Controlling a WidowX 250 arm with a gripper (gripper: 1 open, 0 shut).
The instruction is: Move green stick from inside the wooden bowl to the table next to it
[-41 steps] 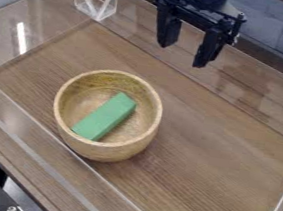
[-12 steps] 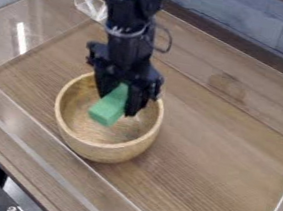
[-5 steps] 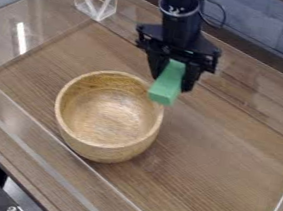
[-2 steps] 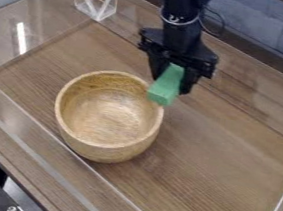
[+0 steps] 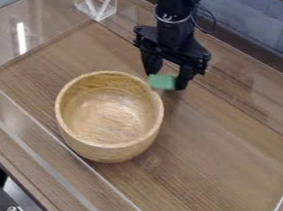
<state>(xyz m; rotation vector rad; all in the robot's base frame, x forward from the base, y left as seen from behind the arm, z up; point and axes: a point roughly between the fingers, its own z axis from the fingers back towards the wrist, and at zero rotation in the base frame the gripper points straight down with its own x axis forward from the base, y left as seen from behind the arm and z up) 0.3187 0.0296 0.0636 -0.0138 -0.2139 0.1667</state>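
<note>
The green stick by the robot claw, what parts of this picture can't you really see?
- Green stick, camera view: mostly hidden behind the claw; whether it lies flat on the table cannot be told.
- Claw: too small and dark to tell whether its fingers touch the stick.
- Arm above the claw: cut off by the top edge.
- Wooden bowl: its near inner wall hides behind its rim.

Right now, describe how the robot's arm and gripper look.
The arm is black and slim, built of blocky segments that enter from the top edge. Its black two-fingered gripper has a wider dark body above two narrow prongs. No markings or colours can be made out at this resolution.
</note>
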